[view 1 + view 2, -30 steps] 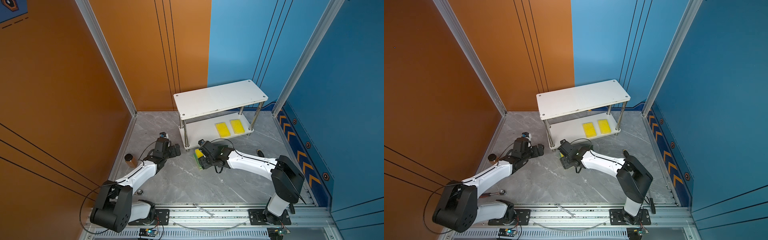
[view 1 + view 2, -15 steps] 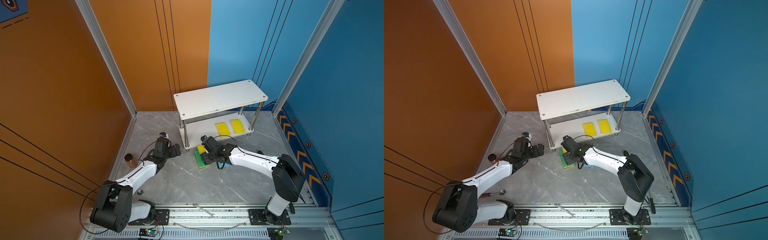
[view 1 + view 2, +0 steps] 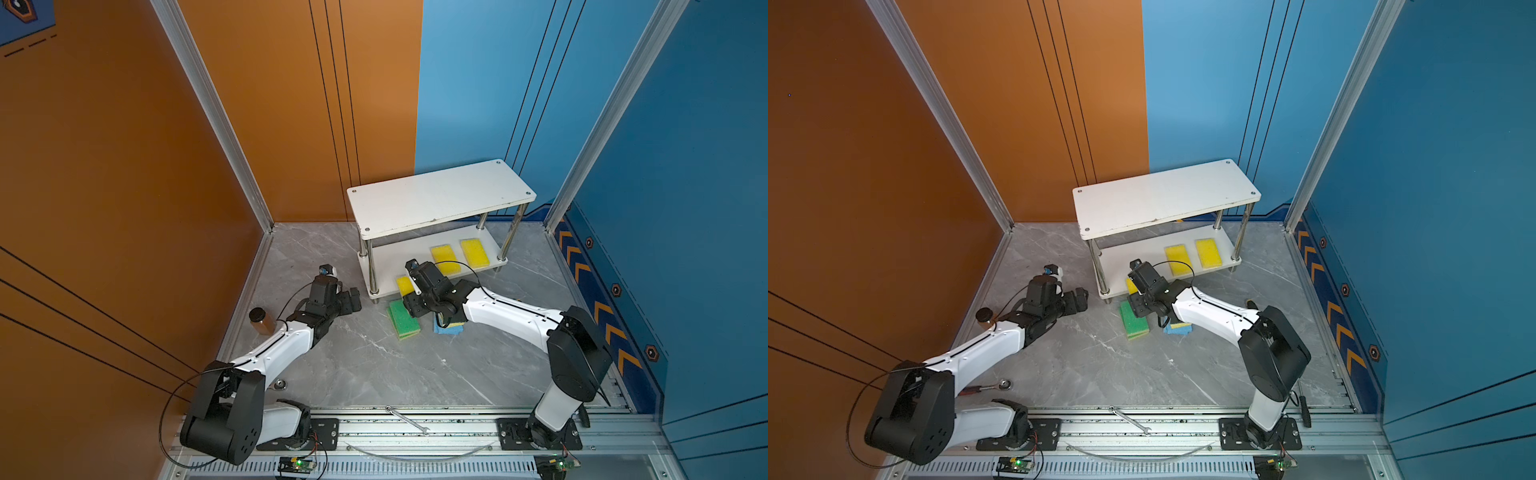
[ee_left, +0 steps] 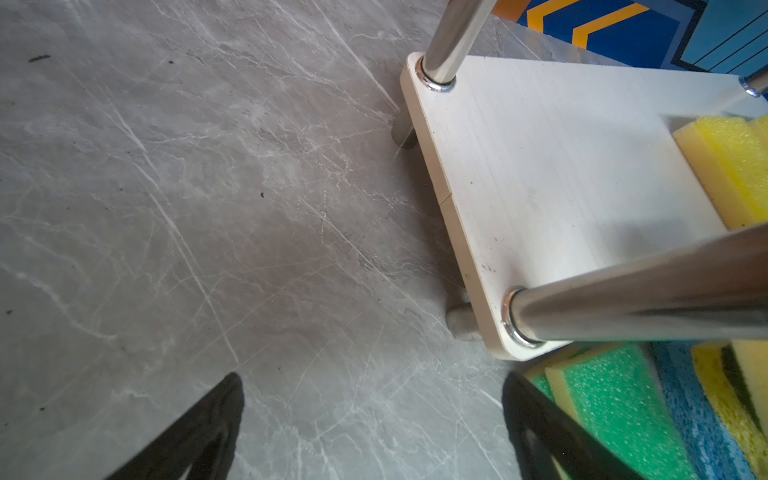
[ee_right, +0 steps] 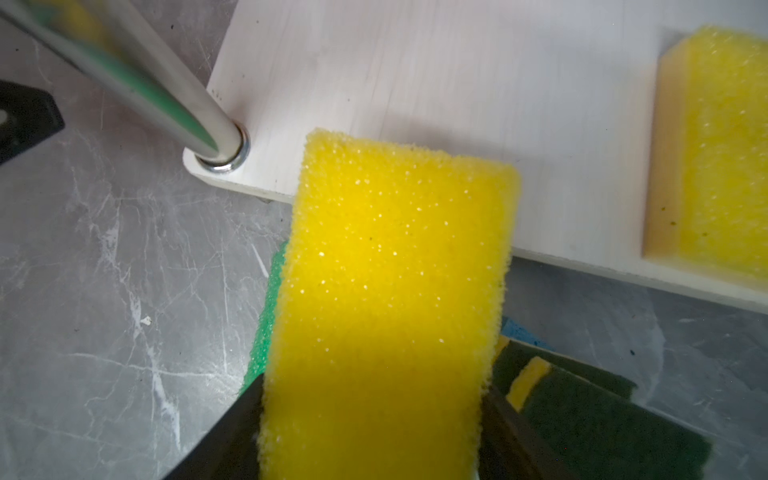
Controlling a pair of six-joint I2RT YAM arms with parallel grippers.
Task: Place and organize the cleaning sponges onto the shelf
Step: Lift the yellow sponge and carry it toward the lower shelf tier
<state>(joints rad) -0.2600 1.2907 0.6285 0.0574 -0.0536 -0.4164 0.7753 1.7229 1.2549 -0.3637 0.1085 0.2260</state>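
Note:
The shelf (image 3: 440, 195) (image 3: 1163, 199) stands at the back, with two yellow sponges (image 3: 444, 259) (image 3: 473, 252) lying on its lower board (image 5: 478, 75). My right gripper (image 3: 409, 291) (image 5: 370, 436) is shut on another yellow sponge (image 5: 386, 291) (image 3: 1131, 286), whose far end reaches over the lower board's front edge near the left front post. On the floor just in front lie a green-topped sponge (image 3: 403, 319) (image 4: 615, 399), a blue one (image 3: 446, 328) and dark-green-topped ones (image 5: 602, 424). My left gripper (image 3: 353, 299) (image 4: 370, 428) is open and empty beside the shelf's left end.
A brown cylinder with a dark cap (image 3: 261, 321) stands by the left wall. A wrench (image 3: 409, 419) lies on the front rail, a screwdriver (image 3: 1304, 411) at the right base, and a small round tool (image 3: 1000, 384) near the left arm's base.
My right gripper has carried the yellow sponge away from the floor pile toward the shelf's lower board. The left arm has not moved.

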